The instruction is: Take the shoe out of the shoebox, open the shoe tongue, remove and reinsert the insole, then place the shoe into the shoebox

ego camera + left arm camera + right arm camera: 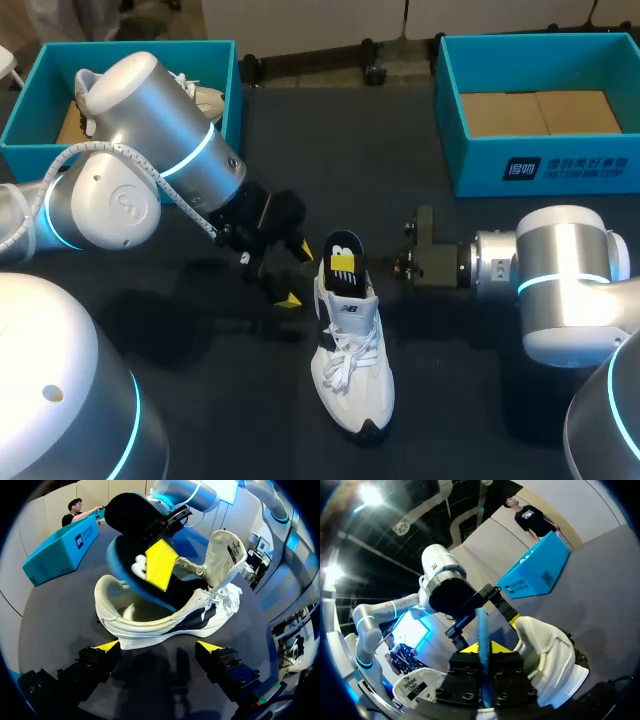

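A white shoe (352,365) stands on the dark table, its tongue (225,550) pulled up and open. My right gripper (343,266) reaches in from the right over the shoe's opening, shut on the blue-edged insole (345,243). In the right wrist view the insole (482,625) stands edge-on between the gripper's (484,651) yellow tips, with the shoe (550,655) just beneath. My left gripper (295,273) hangs open just left of the heel. In its own view the shoe (165,620) lies ahead of its spread gripper (159,646), apart from both tips.
A teal shoebox (225,70) at the back left holds another pale shoe (205,98). A second teal shoebox (540,170) with a bare cardboard floor stands at the back right. My left arm (440,575) is close opposite the right gripper.
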Tool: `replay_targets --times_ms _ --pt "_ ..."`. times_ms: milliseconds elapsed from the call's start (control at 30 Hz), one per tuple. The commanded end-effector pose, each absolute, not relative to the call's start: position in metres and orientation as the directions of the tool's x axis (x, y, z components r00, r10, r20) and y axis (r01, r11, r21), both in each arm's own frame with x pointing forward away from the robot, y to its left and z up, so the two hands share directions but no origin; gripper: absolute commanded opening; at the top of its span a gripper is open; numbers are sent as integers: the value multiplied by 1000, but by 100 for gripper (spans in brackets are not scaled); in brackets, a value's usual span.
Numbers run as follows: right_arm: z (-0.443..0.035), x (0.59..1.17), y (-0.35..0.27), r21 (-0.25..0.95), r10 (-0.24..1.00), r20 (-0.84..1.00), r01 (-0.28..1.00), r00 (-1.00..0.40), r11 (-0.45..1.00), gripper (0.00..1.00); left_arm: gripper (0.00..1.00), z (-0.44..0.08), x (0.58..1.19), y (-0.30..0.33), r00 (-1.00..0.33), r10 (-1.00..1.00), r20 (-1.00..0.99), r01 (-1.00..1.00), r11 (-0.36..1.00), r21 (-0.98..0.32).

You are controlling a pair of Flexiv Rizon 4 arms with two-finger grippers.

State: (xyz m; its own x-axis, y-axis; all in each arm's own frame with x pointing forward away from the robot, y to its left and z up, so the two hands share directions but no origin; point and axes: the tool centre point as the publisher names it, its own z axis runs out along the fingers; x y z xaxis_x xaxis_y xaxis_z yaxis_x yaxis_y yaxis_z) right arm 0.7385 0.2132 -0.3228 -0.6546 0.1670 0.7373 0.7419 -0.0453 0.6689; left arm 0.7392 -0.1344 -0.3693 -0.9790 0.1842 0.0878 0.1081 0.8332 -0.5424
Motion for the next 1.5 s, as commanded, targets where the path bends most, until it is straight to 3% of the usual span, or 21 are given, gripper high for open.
replay_targets --times_ms 33,567,600,700,767,1000,1333,1400,1433,1467,1500 --pt "-332 740 212 655 156 750 754 -643 -48 0 100 -370 739 -135 -979 185 88 109 833 -542" --pt "-356 715 214 579 187 807 813 -561 -63 0 100 -370 739 -135 -979 185 88 109 833 -542" --pt "-355 715 214 585 186 802 808 -567 -62 2 100 -370 739 -135 -979 185 88 109 833 -542" --pt "-348 715 216 611 184 783 790 -594 -55 27 100 -370 739 -135 -979 185 88 109 833 -542" --pt "-343 716 218 624 185 773 780 -607 -48 34 100 -370 739 -135 -979 185 88 109 833 -542" --pt "-328 724 221 661 190 740 750 -646 -25 41 100 -370 739 -135 -979 185 88 109 833 -542" --pt "-327 736 221 666 192 735 746 -650 -25 36 100 -370 739 -135 -979 185 88 109 833 -542" --pt "-328 737 220 662 192 739 749 -645 -29 31 100 -370 739 -135 -979 185 88 109 833 -542" --pt "-329 738 220 657 191 744 753 -641 -35 23 100 -370 739 -135 -979 185 88 109 833 -542" --pt "-331 740 219 648 197 752 760 -629 -45 5 100 -370 739 -135 -979 185 88 109 833 -542" --pt "-334 741 217 640 205 759 767 -618 -55 0 100 -370 739 -135 -979 185 88 109 833 -542"
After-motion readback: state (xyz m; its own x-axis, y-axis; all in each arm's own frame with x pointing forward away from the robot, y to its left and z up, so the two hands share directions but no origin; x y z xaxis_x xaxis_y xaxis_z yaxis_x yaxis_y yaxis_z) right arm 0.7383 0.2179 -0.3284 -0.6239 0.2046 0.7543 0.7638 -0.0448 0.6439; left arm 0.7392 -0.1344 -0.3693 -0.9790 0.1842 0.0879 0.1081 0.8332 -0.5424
